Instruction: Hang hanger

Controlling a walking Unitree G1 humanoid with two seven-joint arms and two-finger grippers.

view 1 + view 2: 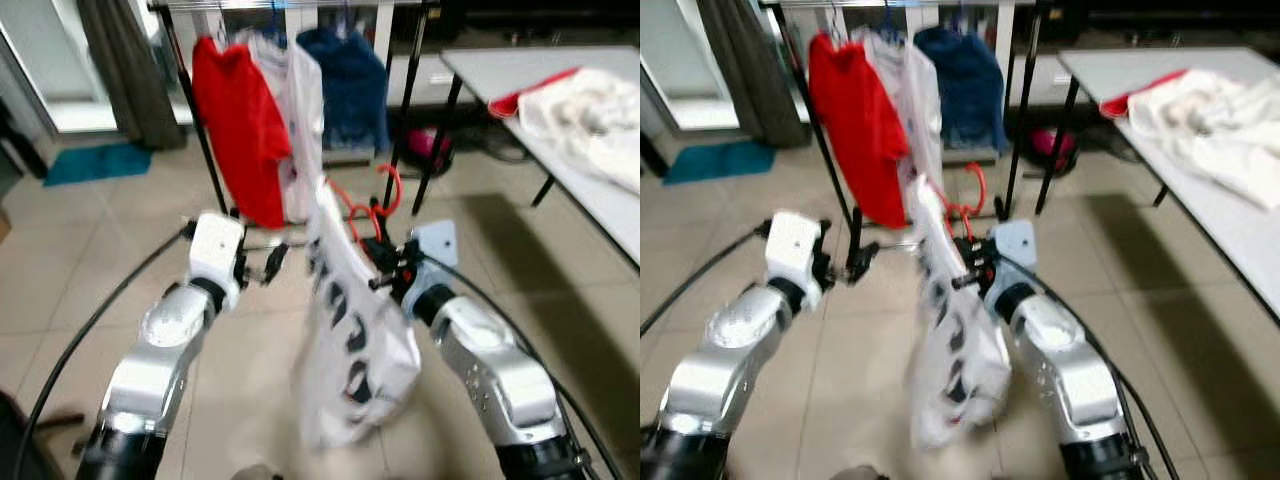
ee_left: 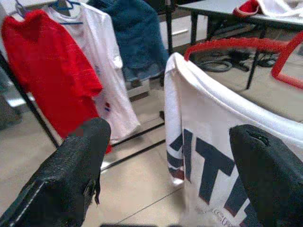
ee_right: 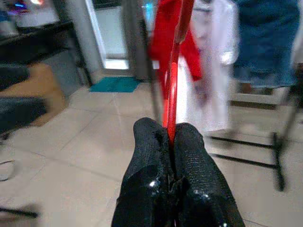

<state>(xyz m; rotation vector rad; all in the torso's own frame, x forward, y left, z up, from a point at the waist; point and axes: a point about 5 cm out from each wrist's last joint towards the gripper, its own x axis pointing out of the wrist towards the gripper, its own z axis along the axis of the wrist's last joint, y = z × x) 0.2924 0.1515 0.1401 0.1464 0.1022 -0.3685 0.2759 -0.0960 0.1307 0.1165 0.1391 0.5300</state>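
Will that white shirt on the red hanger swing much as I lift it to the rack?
Probably: the white shirt hangs long and limp below the red hanger, so it should sway. The right gripper pinches only the thin hanger, so it may pivot.

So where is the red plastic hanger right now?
The red plastic hanger is pinched in the right gripper, centre of the head views, carrying a white printed shirt, before the black clothes rack.

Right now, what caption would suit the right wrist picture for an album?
Right gripper pinching a red hanger, clothes rack ahead.
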